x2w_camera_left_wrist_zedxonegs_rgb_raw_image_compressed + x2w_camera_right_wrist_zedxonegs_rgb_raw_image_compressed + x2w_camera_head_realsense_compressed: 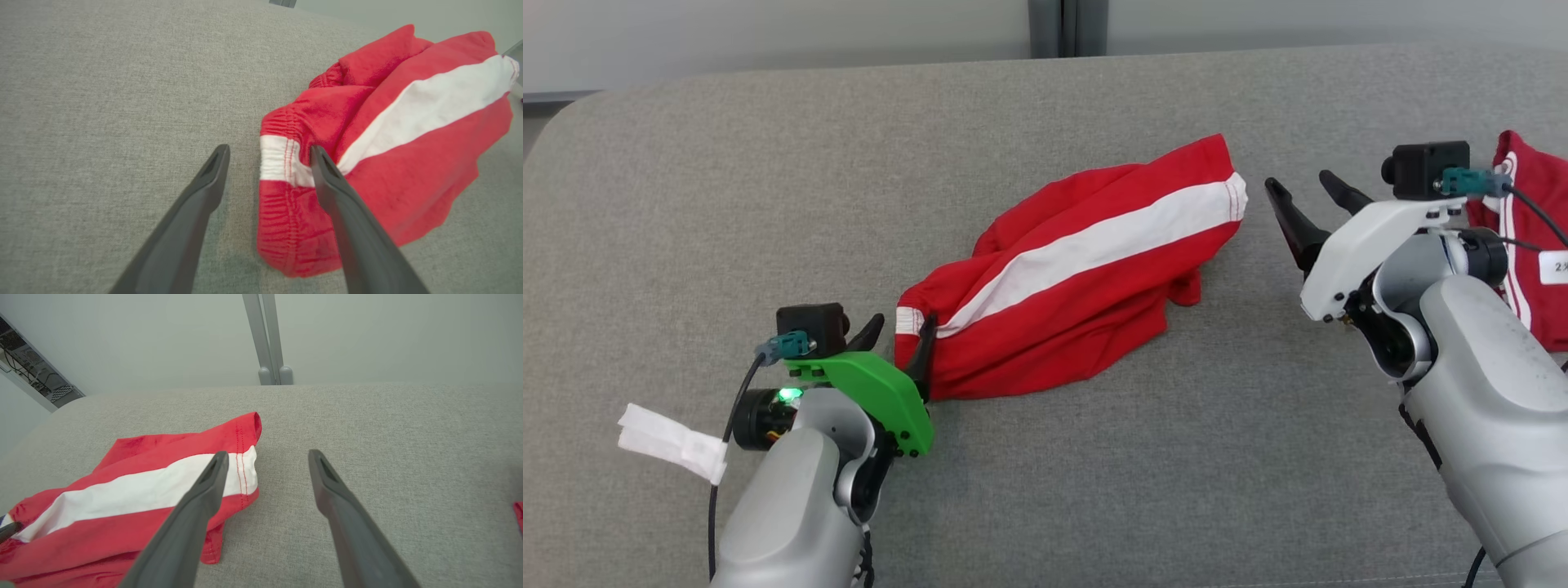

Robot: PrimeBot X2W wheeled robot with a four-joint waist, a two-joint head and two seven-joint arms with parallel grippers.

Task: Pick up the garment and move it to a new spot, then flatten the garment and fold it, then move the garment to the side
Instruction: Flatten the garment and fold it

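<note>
Left end effector (903, 327) open, fingers straddling the elastic waistband end of the garment (1086, 286), nothing pinched. Right end effector (1298, 181) also spread and empty, just beside the stitched hem end. Red shorts with a white stripe, crumpled mid-way across the grey upholstered surface (768, 163). Likely light, limp and prone to sagging; waistband and hem look the firmest holds. Layers beneath are hidden. A second red cloth (1523, 245) at the right edge is partly behind the arm.

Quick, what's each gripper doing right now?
Left gripper: open, straddling the garment's edge, not gripping.
Right gripper: open, holding nothing.
</note>
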